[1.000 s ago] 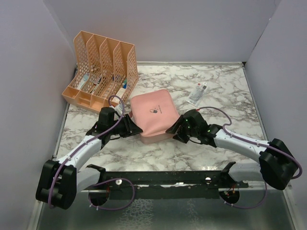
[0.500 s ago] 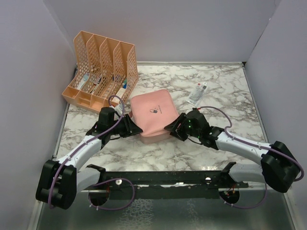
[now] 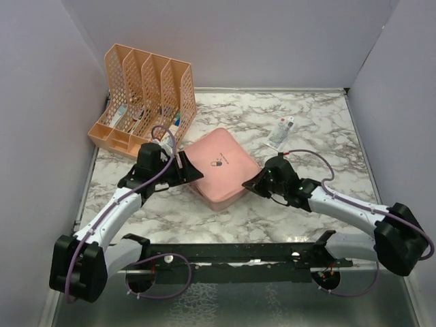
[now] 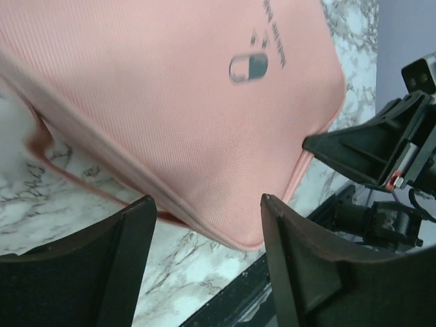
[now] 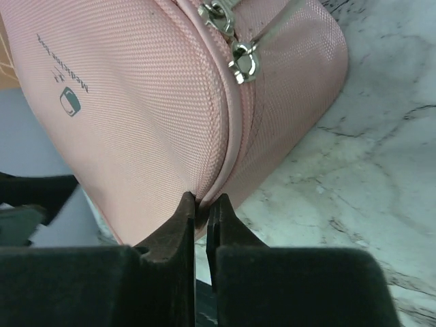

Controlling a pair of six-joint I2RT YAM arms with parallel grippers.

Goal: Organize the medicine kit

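Note:
The medicine kit (image 3: 219, 165) is a pink zipped case lying closed on the marble table, turned cornerwise, with the pill logo on its lid (image 4: 248, 67). My left gripper (image 3: 189, 172) is at its left side, open. In the left wrist view the case's near edge (image 4: 204, 221) runs just past the spread fingertips (image 4: 144, 204). My right gripper (image 5: 202, 201) is shut on the seam at the case's right corner (image 3: 249, 182). Two metal zip pulls (image 5: 242, 58) hang on the seam beyond the fingers.
An orange perforated file rack (image 3: 144, 99) holding small packs stands at the back left. A small white tube pack (image 3: 281, 133) lies at the back right. Purple-grey walls enclose three sides. A black rail (image 3: 238, 253) crosses the near edge.
The right gripper has closed on the case's edge. The left gripper has opened and drawn back up and left. The case has swung round to lie cornerwise.

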